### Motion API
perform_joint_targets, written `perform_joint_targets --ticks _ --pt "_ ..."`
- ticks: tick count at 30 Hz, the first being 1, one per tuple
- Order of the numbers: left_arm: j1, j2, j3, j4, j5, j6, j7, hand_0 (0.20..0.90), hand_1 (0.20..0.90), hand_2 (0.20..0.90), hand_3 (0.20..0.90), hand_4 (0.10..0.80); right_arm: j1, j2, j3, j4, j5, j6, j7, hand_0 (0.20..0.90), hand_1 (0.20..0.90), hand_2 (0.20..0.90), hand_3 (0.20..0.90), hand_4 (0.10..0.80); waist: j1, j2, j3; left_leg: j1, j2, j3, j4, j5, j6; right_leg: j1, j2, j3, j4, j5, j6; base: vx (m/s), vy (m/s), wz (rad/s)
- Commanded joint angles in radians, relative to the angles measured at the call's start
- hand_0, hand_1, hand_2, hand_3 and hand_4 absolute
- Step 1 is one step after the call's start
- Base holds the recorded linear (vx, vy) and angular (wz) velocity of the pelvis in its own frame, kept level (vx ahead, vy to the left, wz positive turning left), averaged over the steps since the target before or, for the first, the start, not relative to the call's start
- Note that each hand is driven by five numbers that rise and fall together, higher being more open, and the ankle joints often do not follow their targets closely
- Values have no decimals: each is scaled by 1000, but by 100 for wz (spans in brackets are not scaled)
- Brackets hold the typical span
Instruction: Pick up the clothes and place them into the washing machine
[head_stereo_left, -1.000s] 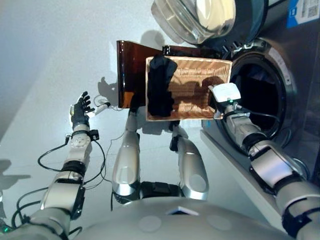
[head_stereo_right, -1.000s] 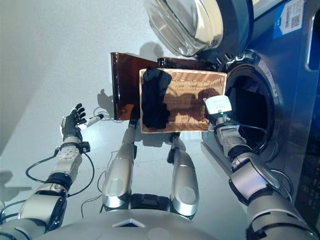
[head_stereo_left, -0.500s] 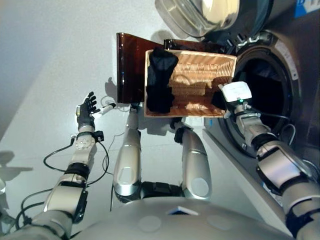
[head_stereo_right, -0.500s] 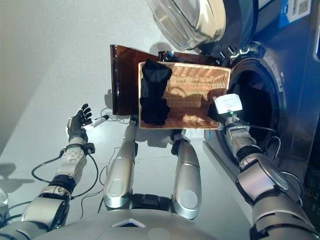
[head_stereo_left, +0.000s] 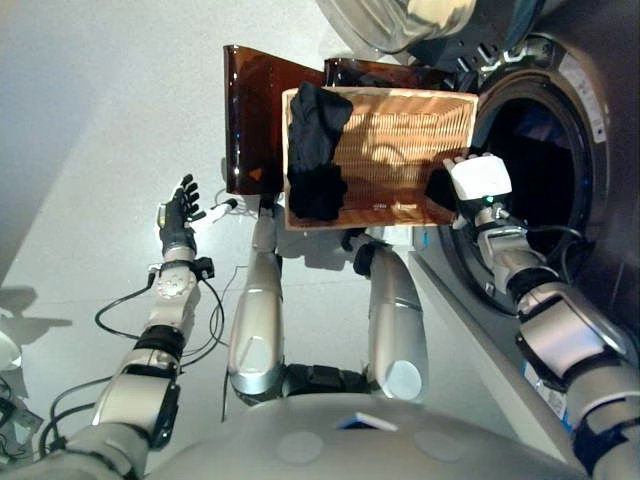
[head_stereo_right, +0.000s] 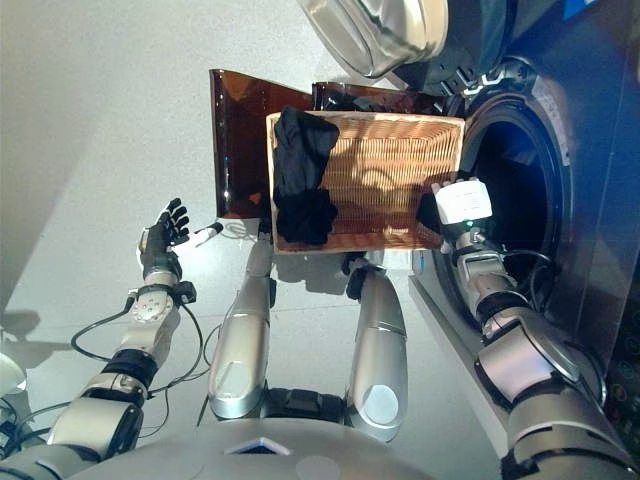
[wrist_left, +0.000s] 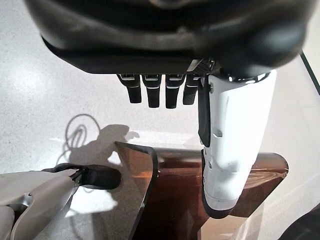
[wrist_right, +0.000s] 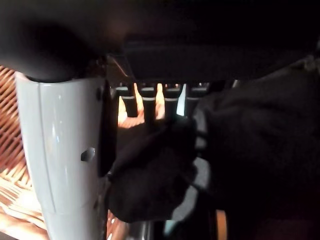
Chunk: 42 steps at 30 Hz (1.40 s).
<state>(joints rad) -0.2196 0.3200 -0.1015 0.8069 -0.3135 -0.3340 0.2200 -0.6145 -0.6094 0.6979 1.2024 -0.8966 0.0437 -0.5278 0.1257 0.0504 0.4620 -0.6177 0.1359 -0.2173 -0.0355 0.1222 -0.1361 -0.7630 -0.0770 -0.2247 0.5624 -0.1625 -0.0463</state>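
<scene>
A wicker basket (head_stereo_left: 400, 150) rests on a brown see-through stand (head_stereo_left: 250, 120). A heap of black clothes (head_stereo_left: 315, 150) lies at the basket's left end. My right hand (head_stereo_left: 480, 180) is at the basket's right edge, just in front of the washing machine's dark drum opening (head_stereo_left: 545, 140). It is open next to a black garment (wrist_right: 165, 170), which shows as a dark lump (head_stereo_left: 440, 190) beside the hand. My left hand (head_stereo_left: 178, 215) is held over the floor left of the stand, open with its fingers (wrist_left: 157, 92) spread and holding nothing.
The machine's round glass door (head_stereo_left: 400, 15) stands swung open above the basket. The machine's front panel (head_stereo_left: 480, 330) runs along the right side. A white object (head_stereo_left: 8, 350) lies on the grey floor at the far left.
The whole view has shifted. My right hand has moved from the basket's near right corner towards the drum opening. The left hand stays open.
</scene>
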Motion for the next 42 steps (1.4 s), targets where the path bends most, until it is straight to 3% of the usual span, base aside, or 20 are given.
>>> perform_joint_targets --ticks 1,3,5,6,7,15,31,39,40,41,42 --pt "2 33 11 -37 -14 -69 44 900 900 900 900 800 4 -116 -24 67 4 40 34 900 900 900 900 800 0 3 -8 24 -8 13 -52 139 -48 19 28 9 -198 147 109 -10 -32 4" --pt "3 33 13 -43 -14 -68 44 900 900 900 900 800 1 -118 -27 69 3 43 33 900 900 900 900 800 2 3 -11 19 -10 9 -52 139 -49 14 27 7 -196 145 109 0 0 0" --pt "6 34 14 -44 -12 -72 43 900 900 900 900 800 -7 -117 -30 75 5 44 33 269 269 269 269 349 7 5 -14 16 -11 10 -52 141 -48 8 26 8 -188 142 108 0 0 0" --pt "6 35 17 -42 -12 -73 43 900 900 900 900 800 -11 -119 -29 76 5 46 34 200 200 200 200 300 9 5 -16 15 -11 8 -52 141 -48 7 25 7 -188 141 109 0 0 0" --pt "25 40 18 -43 -21 -71 37 900 900 900 900 800 -68 -114 19 16 -9 38 41 200 200 200 200 300 15 3 -23 14 -13 8 -52 138 -47 6 27 8 -189 138 107 0 0 0" --pt "11 28 29 -37 -7 -71 61 900 900 900 900 800 -13 -58 8 -78 -44 40 -10 200 200 200 200 300 -7 2 -17 11 -14 6 -52 136 -48 9 25 0 -187 129 109 -7 -1 -3" --pt "51 20 31 -81 7 -75 65 900 900 900 900 800 31 -21 -32 -88 -42 55 -32 200 200 200 200 300 -9 -3 -26 14 -19 10 -52 134 -39 4 20 -5 -175 127 110 5 8 4" --pt "40 20 13 -41 19 -63 60 900 900 900 900 800 56 -29 -60 -84 -26 67 -49 200 200 200 200 300 -7 -24 -51 99 -22 12 -52 111 -28 103 17 -2 -204 127 113 59 20 -5" --pt "41 28 13 -40 20 -61 57 900 900 900 900 800 52 -40 -83 -85 9 55 -51 675 675 675 675 639 -2 -26 -57 117 -22 13 -52 107 -26 129 14 -1 -222 134 114 31 18 -3" --pt "41 28 13 -40 20 -61 57 900 900 900 900 800 52 -40 -84 -85 9 55 -50 900 900 900 900 800 -1 -26 -56 119 -22 13 -52 107 -26 131 14 -1 -223 135 114 75 41 1" --pt "43 29 10 -29 23 -58 50 900 900 900 900 800 63 -30 -113 -84 59 39 -54 900 900 900 900 800 -1 -28 -65 140 -23 15 -52 103 -23 163 14 1 -239 140 116 80 39 3"
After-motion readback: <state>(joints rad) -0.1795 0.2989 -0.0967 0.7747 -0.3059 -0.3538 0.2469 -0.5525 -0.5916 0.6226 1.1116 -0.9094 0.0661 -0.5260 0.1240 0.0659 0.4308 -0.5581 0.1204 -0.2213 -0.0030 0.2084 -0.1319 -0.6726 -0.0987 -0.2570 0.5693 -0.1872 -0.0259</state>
